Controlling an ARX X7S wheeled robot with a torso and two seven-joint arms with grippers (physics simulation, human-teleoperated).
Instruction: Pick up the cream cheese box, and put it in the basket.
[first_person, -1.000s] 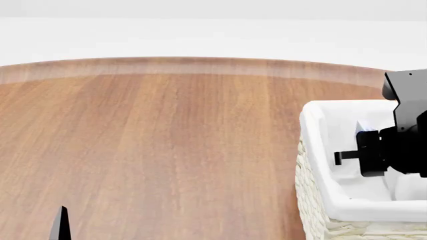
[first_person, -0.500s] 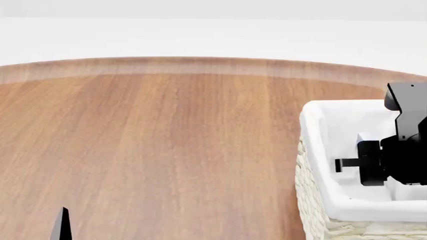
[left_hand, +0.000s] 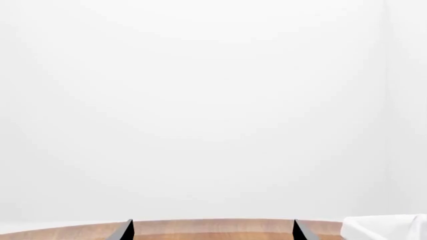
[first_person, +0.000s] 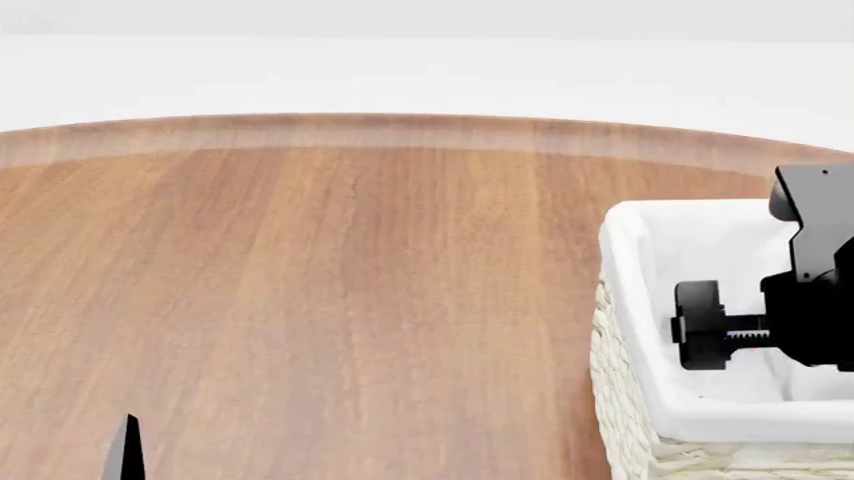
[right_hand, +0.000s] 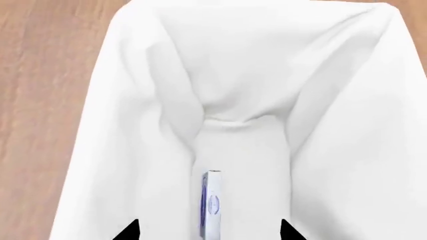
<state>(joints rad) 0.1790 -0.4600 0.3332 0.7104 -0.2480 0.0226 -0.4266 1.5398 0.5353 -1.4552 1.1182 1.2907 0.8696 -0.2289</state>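
The cream cheese box (right_hand: 211, 205), thin and white with blue print, stands on its edge on the white liner at the bottom of the basket (right_hand: 127, 100). My right gripper (right_hand: 209, 231) hangs over it, open, with a clear gap between each fingertip and the box. In the head view the right gripper (first_person: 697, 328) is inside the basket (first_person: 625, 300) at the right edge and hides the box. My left gripper (left_hand: 213, 231) is open and empty; one of its fingertips (first_person: 127, 450) shows at the lower left of the head view.
The wooden table (first_person: 347, 280) is round-edged, with white floor beyond it. The basket's woven wall (first_person: 617, 410) faces the table's middle. A corner of the white liner (left_hand: 383, 227) shows in the left wrist view.
My right gripper has opened and let go of the cream cheese box, which now rests in the basket. The left arm has not moved.
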